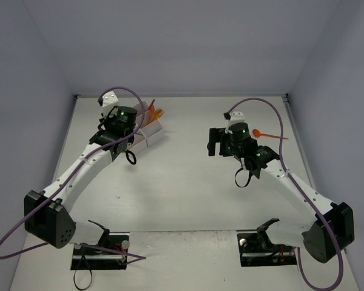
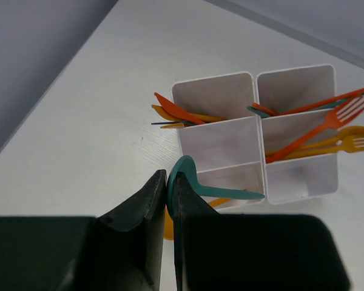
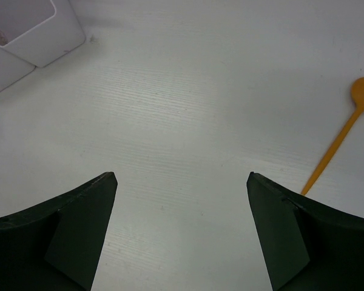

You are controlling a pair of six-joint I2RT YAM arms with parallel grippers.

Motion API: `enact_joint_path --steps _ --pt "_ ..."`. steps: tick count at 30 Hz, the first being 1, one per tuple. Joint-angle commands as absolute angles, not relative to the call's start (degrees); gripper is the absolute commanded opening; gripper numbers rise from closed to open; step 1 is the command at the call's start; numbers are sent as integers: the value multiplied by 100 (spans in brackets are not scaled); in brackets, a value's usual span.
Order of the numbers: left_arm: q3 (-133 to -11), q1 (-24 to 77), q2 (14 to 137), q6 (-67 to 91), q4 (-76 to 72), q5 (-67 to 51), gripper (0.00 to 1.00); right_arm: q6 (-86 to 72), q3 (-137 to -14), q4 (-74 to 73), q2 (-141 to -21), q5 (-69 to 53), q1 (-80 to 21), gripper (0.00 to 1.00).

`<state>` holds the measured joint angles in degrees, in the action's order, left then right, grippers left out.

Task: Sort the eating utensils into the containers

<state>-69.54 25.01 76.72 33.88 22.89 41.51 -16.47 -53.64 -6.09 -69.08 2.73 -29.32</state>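
My left gripper is shut on the bowl of a teal-green spoon; its handle points right over the near compartment of the white tray. The tray holds orange and red forks and knives, and an orange utensil lies under the gripper. In the top view the left gripper hovers by the tray. My right gripper is open and empty above bare table, mid-right in the top view. An orange spoon lies to its right, and also shows in the top view.
The grey enclosure walls close in the back and both sides. A corner of the tray shows at the upper left of the right wrist view. Purple cables loop over both arms.
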Motion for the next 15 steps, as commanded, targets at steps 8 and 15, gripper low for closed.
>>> enact_joint_path --steps 8,15 --pt "-7053 2346 8241 3725 1759 4757 0 -1610 -5216 -543 -6584 656 -2832 87" --pt "-6819 2341 8579 4059 1554 4483 0 -1811 -5123 -615 -6711 1141 -2772 89"
